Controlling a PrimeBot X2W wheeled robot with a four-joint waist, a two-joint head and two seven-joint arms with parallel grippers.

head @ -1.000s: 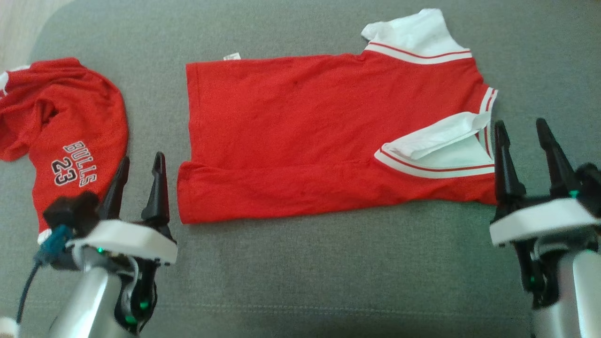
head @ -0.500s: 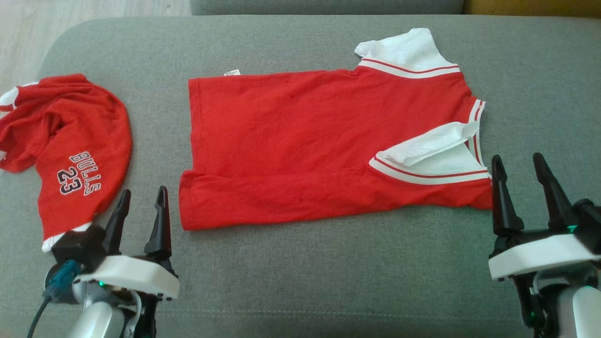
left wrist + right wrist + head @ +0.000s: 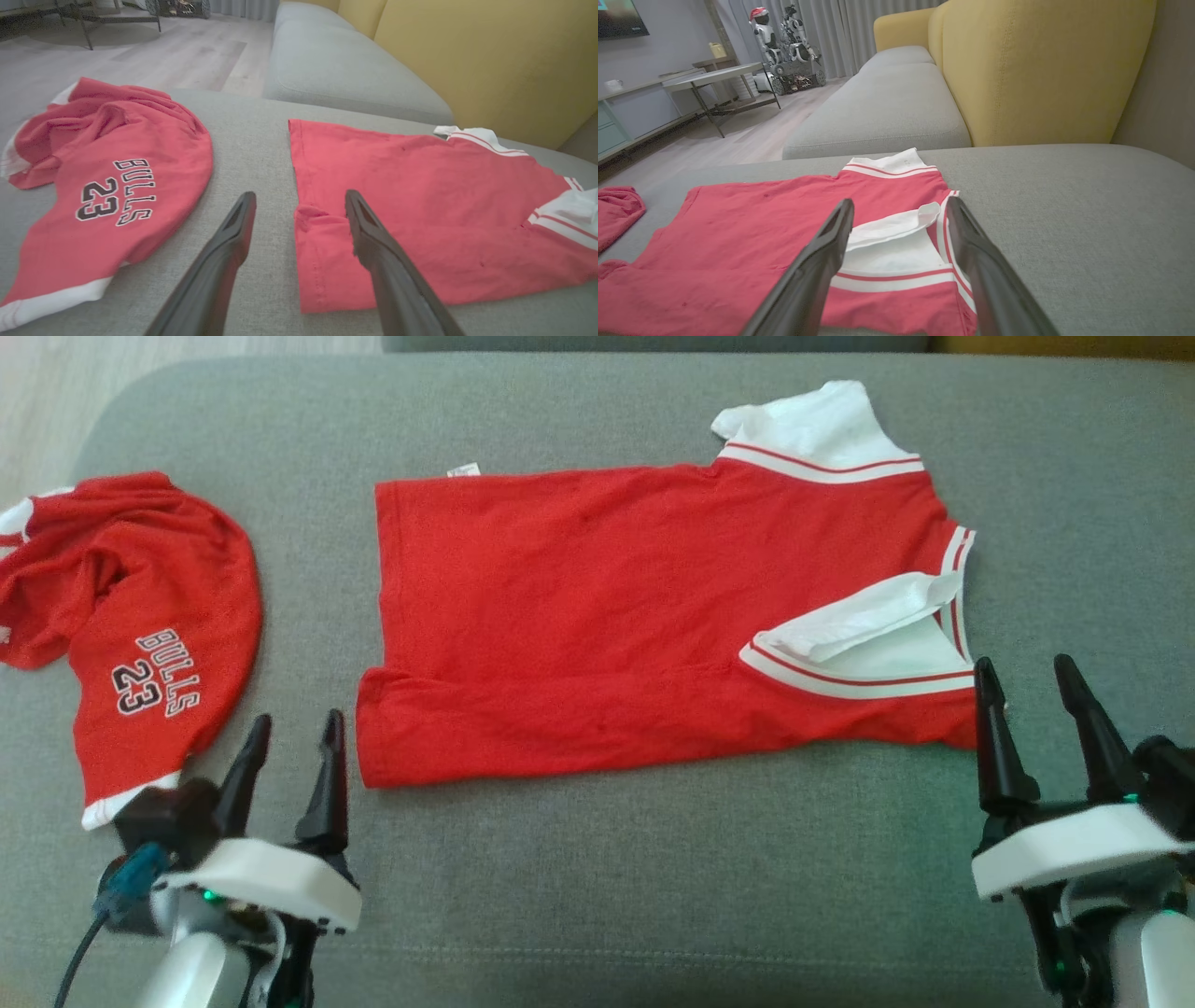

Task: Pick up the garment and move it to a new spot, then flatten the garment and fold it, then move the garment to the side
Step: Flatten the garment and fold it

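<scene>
At the far left a red bundle (image 3: 140, 616) lies crumpled on the grey seat (image 3: 597, 896) (it reads BULLS 23 and has a white edge at the bottom). Next comes our left gripper (image 3: 298, 717), between the bundle and the shirt's near left corner. Its two dark fingers stand wide apart and hold nothing.

In the middle lies the shirt (image 3: 607, 616), the thing we have to fold. It is red and spread mostly flat on the seat, well apart from the bundle. Its hem points left and its neck points right. A fold runs along its near side. One white sleeve (image 3: 812, 425) sticks out at the far side. The other white sleeve (image 3: 868, 616) is flipped over onto the red part.

At the right is our right gripper (image 3: 1022, 662), just beside the shirt's near right corner. Its fingers are spread wide too, with nothing held between them. Behind the seat stands a yellow back (image 3: 1041, 70).
</scene>
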